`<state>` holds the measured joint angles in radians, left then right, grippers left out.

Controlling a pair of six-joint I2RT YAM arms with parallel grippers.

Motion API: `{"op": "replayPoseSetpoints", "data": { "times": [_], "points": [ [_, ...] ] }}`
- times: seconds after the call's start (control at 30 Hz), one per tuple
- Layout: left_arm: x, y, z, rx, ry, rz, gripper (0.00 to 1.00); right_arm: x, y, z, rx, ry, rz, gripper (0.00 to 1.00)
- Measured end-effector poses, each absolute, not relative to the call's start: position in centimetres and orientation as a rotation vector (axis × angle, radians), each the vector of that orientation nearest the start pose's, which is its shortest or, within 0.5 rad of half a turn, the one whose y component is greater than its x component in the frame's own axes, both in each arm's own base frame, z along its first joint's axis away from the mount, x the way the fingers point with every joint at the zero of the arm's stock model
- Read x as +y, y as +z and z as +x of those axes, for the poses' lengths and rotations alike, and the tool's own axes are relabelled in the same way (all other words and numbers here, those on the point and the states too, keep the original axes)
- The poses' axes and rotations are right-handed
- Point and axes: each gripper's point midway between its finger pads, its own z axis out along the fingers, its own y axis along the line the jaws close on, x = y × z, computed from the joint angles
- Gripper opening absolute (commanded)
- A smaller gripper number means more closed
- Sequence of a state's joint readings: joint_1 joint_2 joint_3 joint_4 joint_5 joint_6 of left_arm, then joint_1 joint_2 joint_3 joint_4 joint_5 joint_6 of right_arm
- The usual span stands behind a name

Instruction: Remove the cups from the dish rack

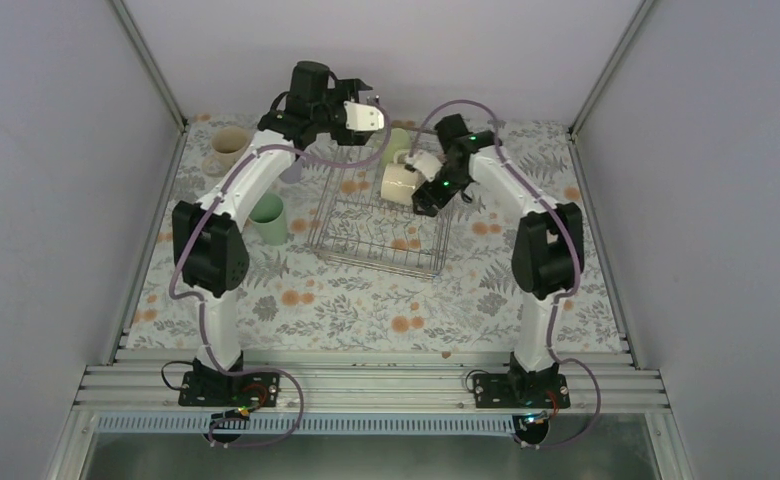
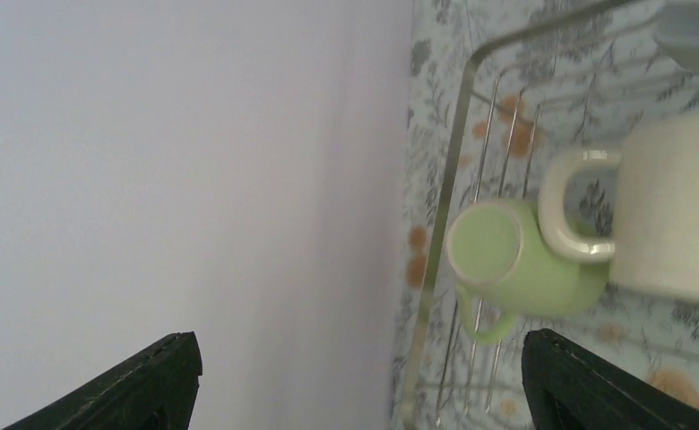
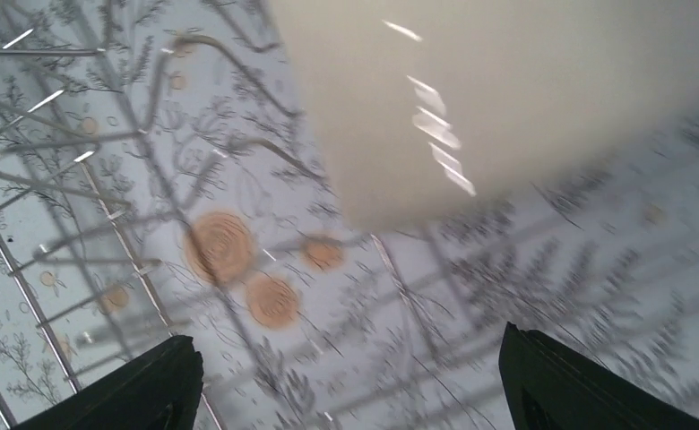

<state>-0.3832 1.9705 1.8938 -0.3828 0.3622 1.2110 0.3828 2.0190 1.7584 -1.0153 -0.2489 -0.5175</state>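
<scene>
The right claw [image 3: 346, 336] hangs apart by the smooth cream mug [image 1: 398, 184] in the silvery wire dish rack [image 1: 374, 262]. Next it should close on the mug and lift. The left claw [image 2: 359, 333] is apart too.

A small walled booth, evenly lit.
Plain pale walls [image 1: 366, 50] close in the back and both sides, with metal posts [image 1: 146, 60] in the far corners; a tablecloth [image 1: 366, 310] of grey leaves and orange flowers lies between, and metal rails [image 1: 366, 385] run along the near edge.
</scene>
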Motion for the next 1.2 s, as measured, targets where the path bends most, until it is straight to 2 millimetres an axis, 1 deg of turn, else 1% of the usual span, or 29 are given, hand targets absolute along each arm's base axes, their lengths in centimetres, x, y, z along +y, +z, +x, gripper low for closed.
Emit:
{"op": "replayPoseSetpoints", "data": {
  "times": [0.1,0.13,0.2,0.27,0.37,0.43,0.47,0.53,0.6,0.7,0.83,0.93,1.0,1.07,1.13,1.2],
  "points": [
    [-28.6,29.5,52.3,1.253,0.054,1.552,0.88,17.9,13.6,41.7,2.518,0.311,-1.165,0.89],
    [-29.0,29.4,52.3,1.267,0.009,1.548,0.87,16.6,14.8,42.1,2.507,0.304,-1.117,0.90],
    [-29.6,28.6,52.0,1.308,-0.102,1.549,0.86,14.6,17.4,42.6,2.468,0.288,-1.043,0.90],
    [-30.3,27.4,51.4,1.356,-0.233,1.545,0.84,12.3,20.7,42.9,2.412,0.253,-0.961,0.91],
    [-31.0,25.5,49.9,1.450,-0.430,1.530,0.83,10.6,24.3,42.9,2.332,0.225,-0.889,0.91],
    [-31.4,24.5,48.9,1.511,-0.562,1.506,0.83,10.4,25.7,42.6,2.295,0.235,-0.871,0.91],
    [-31.5,24.1,48.5,1.536,-0.612,1.495,0.83,10.6,26.0,42.5,2.286,0.247,-0.869,0.94],
    [-31.5,23.2,47.9,1.592,-0.704,1.474,0.83,10.9,26.1,42.4,2.282,0.274,-0.868,0.94],
    [-31.6,22.4,47.8,1.647,-0.770,1.451,0.82,11.1,26.0,42.4,2.286,0.295,-0.863,0.95],
    [-31.7,21.3,48.3,1.705,-0.811,1.424,0.82,11.3,25.9,42.3,2.288,0.319,-0.855,1.00],
    [-31.6,19.0,48.6,1.795,-0.823,1.407,0.82,11.4,25.1,42.4,2.298,0.332,-0.841,1.00],
    [-31.5,17.5,48.7,1.861,-0.835,1.394,0.82,11.2,24.3,41.9,2.307,0.331,-0.827,1.00],
    [-31.6,16.6,49.0,1.903,-0.849,1.386,0.82,11.1,24.5,41.6,2.299,0.318,-0.812,1.00],
    [-31.6,15.8,49.3,1.934,-0.855,1.378,0.83,10.9,25.4,41.6,2.275,0.299,-0.803,1.00],
    [-31.5,14.6,49.2,1.983,-0.867,1.371,0.83,10.8,26.2,41.6,2.246,0.283,-0.797,1.00],
    [-31.3,13.9,48.8,2.025,-0.888,1.362,0.83,10.8,26.8,41.6,2.230,0.274,-0.794,1.00]
  ]
}}
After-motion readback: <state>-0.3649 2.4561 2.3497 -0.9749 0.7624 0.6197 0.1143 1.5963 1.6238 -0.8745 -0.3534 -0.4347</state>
